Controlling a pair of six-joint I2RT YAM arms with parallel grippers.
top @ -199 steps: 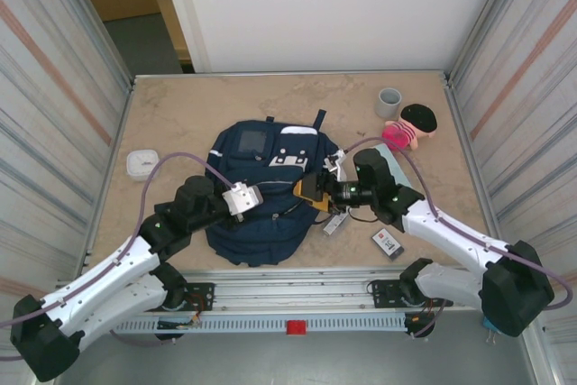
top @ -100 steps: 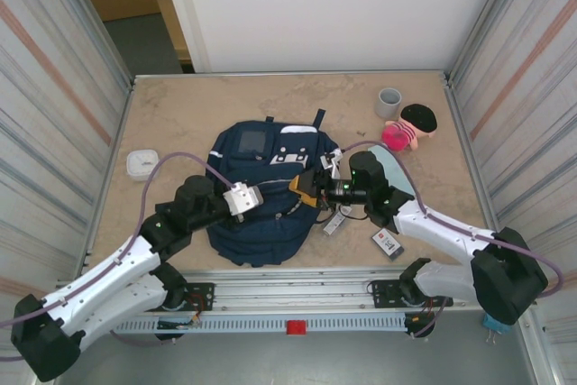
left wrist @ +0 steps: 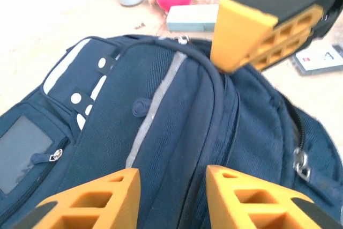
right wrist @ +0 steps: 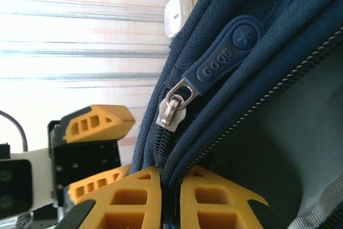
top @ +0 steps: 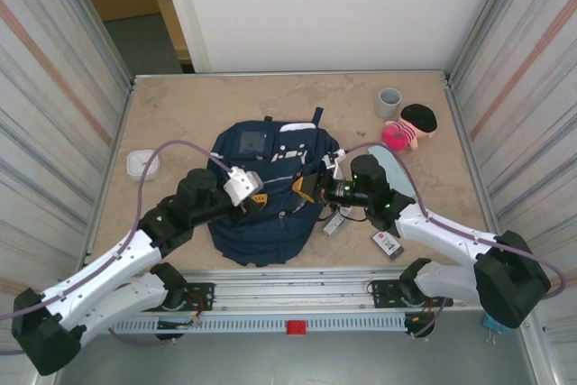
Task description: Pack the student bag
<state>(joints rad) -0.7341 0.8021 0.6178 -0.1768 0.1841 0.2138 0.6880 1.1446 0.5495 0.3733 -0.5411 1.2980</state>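
The student bag [top: 261, 200], navy with white patches and pale stripes, lies flat in the middle of the table. My right gripper [right wrist: 171, 186] is shut on a fold of the bag's fabric [right wrist: 257, 132] along an open zipper edge, just below the metal slider [right wrist: 172, 109] and its rubber pull tab [right wrist: 222, 57]. From above, the right gripper [top: 306, 188] sits at the bag's right side. My left gripper [left wrist: 174, 189] hovers open over the bag [left wrist: 161, 132], its fingers [left wrist: 107, 197] apart with nothing between them; it [top: 259, 197] faces the right gripper across the bag.
A grey cup [top: 389, 102] and a doll [top: 410, 125] stand at the back right. A pale blue flat item [top: 398, 175] lies under the right arm, and a small card-like box [top: 389, 243] near the front edge. A white round object [top: 141, 164] lies left.
The right gripper moved left onto the bag's edge and shut on the fabric. The left gripper opened, letting go of the bag, and lifted slightly toward the back.
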